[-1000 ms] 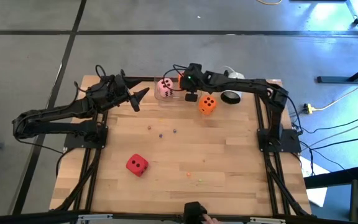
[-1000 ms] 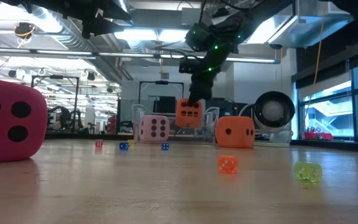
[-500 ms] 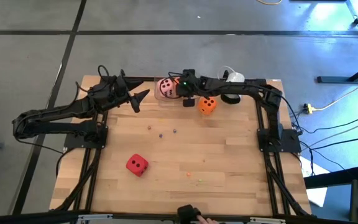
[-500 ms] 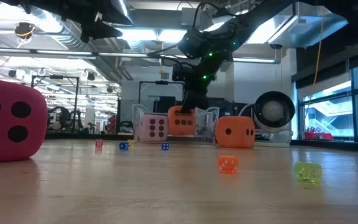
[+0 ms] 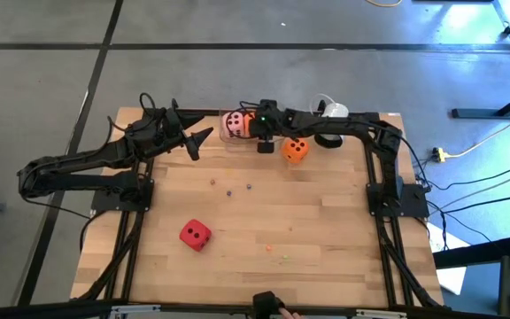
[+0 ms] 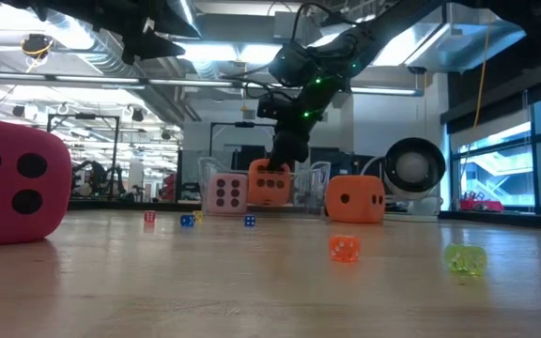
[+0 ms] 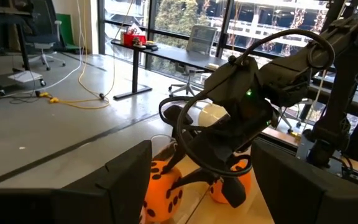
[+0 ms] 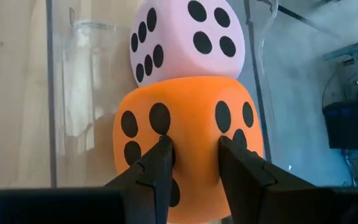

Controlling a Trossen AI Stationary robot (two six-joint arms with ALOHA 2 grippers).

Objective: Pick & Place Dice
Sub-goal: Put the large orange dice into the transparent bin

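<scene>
Lowered orange die point(image 8: 188, 134) in right claw point(image 8: 194, 152)

In the low view the large red foam die point(image 6: 12, 183) is cut off by the picture's left edge. From above, the right arm hides most of the orange foam die point(image 5: 250, 125) in the clear plastic box point(image 5: 228, 139). The small coloured dice point(image 5: 229, 190) are easy to tell apart in the low view.

matt foam-like dice point(image 8: 185, 137), clear plastic tray point(image 8: 73, 93), wood table point(image 5: 264, 213)
</scene>
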